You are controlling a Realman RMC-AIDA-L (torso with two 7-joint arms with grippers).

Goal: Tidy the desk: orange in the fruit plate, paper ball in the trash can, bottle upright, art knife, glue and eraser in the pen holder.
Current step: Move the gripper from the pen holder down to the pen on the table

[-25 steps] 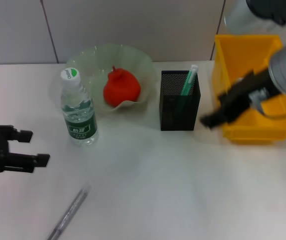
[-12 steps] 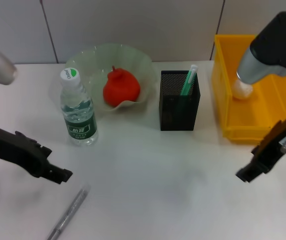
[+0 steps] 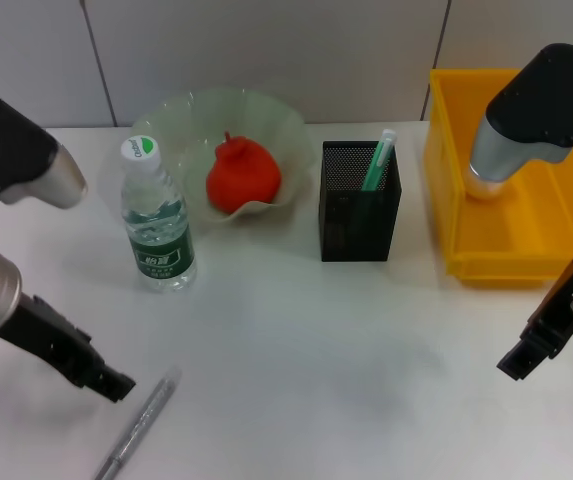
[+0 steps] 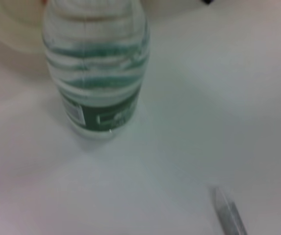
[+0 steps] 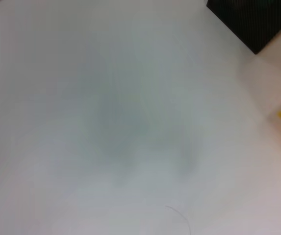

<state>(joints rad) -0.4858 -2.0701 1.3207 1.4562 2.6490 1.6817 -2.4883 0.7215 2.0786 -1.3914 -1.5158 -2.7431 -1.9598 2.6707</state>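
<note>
So here's where we were with the bench (image 3: 296,330) tidy. The orange (image 3: 243,176) was sitting in the fruit plate (image 3: 186,120) at the far side, and the bottle (image 3: 157,222) stood upright just left of and nearer than the plate, white cap on top. The pen holder (image 3: 360,203) was in the middle of the bench with a green stick poking out of it, probably the glue, though we couldn't say for sure. The yellow trash can (image 3: 511,240) sat to the right of the holder. We couldn't spot the paper ball inside it, since our right arm's elbow covered part of the bin.

The art knife (image 3: 137,425) lay on the near left of the bench, angled, well apart from the holder. Our left gripper (image 3: 106,383) hung low just left of the knife's far end, not touching it as far as we could see, and we honestly couldn't tell how far it was open. Our right gripper (image 3: 526,355) was over the near right of the bench, below the trash can, with nothing visibly in it, opening unclear too.

Left wrist view showed the bottle (image 4: 97,73) close up and the knife (image 4: 228,215) tip.
</note>
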